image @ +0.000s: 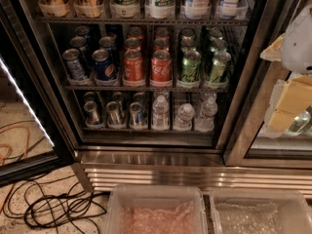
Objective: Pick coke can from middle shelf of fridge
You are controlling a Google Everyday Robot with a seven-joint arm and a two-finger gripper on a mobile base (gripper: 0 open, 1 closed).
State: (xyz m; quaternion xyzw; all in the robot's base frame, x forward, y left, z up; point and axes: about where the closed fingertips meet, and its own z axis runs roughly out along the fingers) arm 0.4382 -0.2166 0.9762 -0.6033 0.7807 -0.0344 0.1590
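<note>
Reading Coca-Cola: coke can (161,67); claw (286,87) right.

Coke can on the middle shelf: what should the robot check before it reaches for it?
1. Fridge door open in front of the middle shelf: ok.
2. Coke can found, upright at the front of its lane: ok.
3. Room beside it: cannot tell; an orange-red can and a green can stand close on either side.
4. Gripper lined up with the coke can: not ok; it is at the view's right edge, outside the fridge.
5. Black cables on the floor out of the base's way: cannot tell.
</note>
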